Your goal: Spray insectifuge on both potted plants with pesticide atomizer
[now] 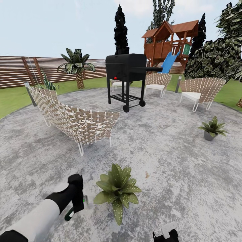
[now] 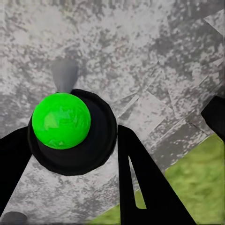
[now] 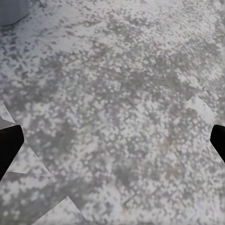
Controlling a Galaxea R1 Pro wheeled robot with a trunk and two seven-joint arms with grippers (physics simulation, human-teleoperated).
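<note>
Gripped between the closed fingers of the left gripper (image 1: 78,205), the atomizer (image 2: 65,129) is held just beside the near plant (image 1: 117,191), presumably for spraying; the right gripper (image 3: 112,140) is open, empty.

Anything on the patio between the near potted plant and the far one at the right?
Yes. In the head view, only a small brown speck on the grey stone patio lies between the near potted plant and the far potted plant.
</note>
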